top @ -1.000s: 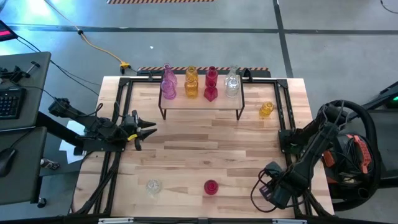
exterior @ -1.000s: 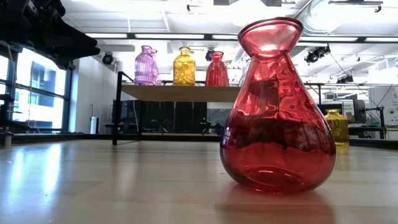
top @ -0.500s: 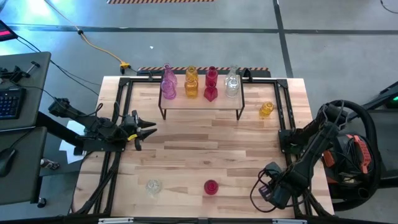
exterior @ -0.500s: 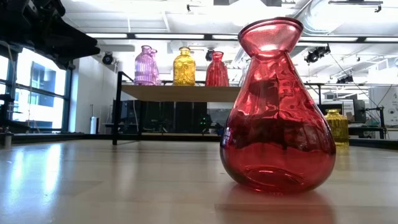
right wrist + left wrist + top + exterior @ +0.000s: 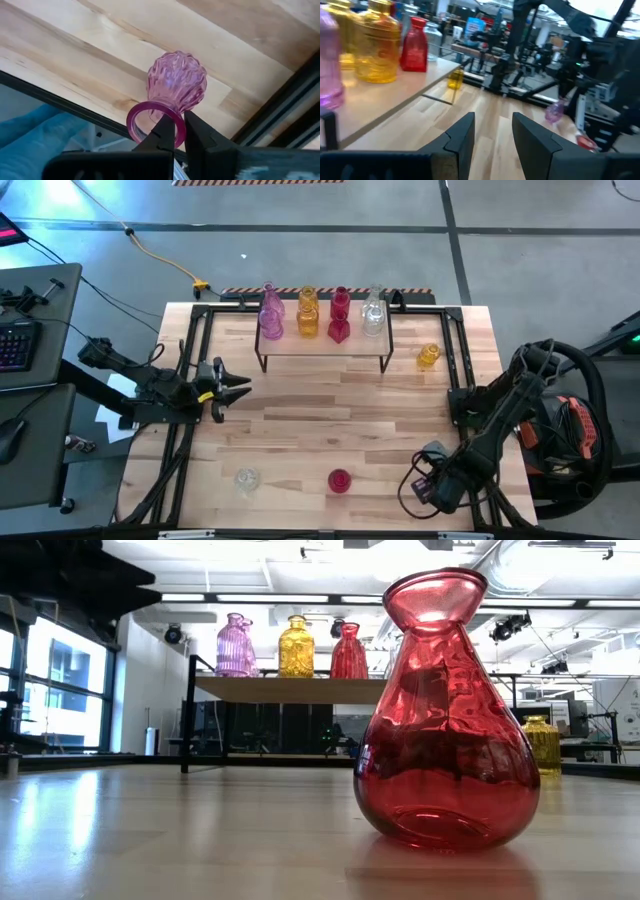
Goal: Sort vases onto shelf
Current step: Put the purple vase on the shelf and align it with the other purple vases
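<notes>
At the table's near right corner, the right gripper is pinched shut on a pink vase's rim, the vase hanging roughly upright, the shelf far off to its left.

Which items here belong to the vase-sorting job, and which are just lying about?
Job: shelf; shelved vases; off the shelf, amber vase, clear vase, red vase; pink vase, gripped at its rim by the right gripper.
Lying about: keyboard; yellow cable.

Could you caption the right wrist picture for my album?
Right gripper pinches the rim of a ribbed pink vase at the wooden table's edge.
</notes>
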Robot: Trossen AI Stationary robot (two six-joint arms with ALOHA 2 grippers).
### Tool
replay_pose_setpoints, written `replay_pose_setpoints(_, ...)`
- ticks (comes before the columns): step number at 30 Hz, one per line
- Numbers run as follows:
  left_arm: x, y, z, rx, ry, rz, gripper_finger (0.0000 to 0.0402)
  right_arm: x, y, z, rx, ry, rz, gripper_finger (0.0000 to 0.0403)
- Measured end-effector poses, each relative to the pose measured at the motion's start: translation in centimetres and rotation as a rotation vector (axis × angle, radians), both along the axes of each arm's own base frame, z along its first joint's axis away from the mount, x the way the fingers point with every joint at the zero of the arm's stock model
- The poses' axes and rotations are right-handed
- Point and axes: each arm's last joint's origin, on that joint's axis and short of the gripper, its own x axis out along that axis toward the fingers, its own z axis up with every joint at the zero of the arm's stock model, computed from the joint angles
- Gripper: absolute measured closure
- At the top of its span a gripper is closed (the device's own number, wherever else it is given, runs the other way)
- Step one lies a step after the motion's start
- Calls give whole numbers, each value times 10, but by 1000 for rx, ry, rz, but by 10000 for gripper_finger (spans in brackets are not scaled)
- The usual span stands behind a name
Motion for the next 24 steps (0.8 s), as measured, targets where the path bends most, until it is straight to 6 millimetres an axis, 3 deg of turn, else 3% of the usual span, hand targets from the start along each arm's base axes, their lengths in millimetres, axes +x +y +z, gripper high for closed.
replay_pose_setpoints(17, 6, -6, -1, 124, 25, -118, 278, 45, -53, 16, 1, -144, 30, 403)
replay_pose_setpoints(24, 8, -8, -3, 126, 48, -142, 248, 66, -71, 34, -4, -235, 8, 403)
